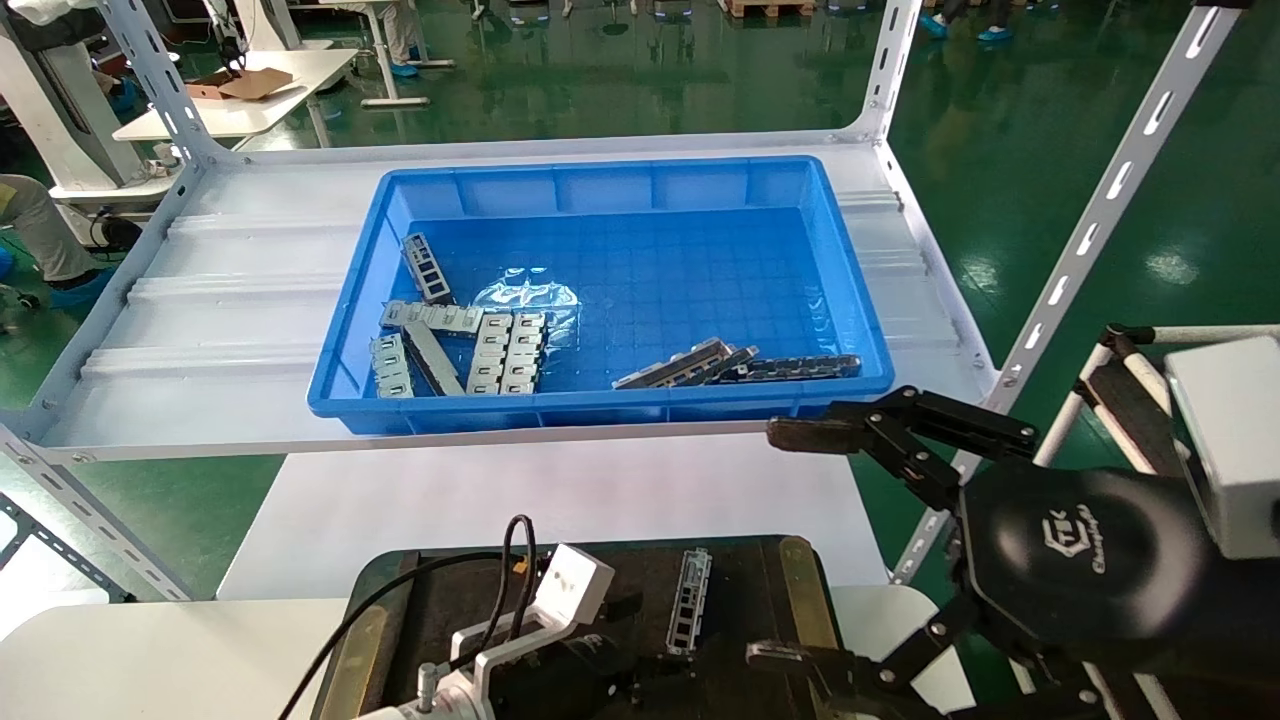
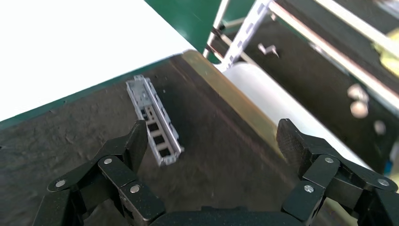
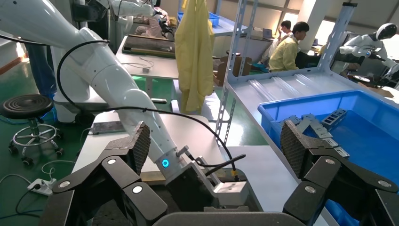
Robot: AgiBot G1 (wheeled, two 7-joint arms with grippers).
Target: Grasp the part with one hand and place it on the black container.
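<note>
Just ahead of my left claw (image 2: 209, 141), the part (image 2: 154, 121) lies flat on the black container (image 2: 226, 136), near its brass rim, my fingers spread wide and both fingertips well above it. Coming down carelessly, I could clip the part and skid it toward the rim. My right claw (image 1: 790, 545) hangs beside, also open. The head and right wrist views show the blue bin (image 1: 600, 410) of spare pieces.
</note>
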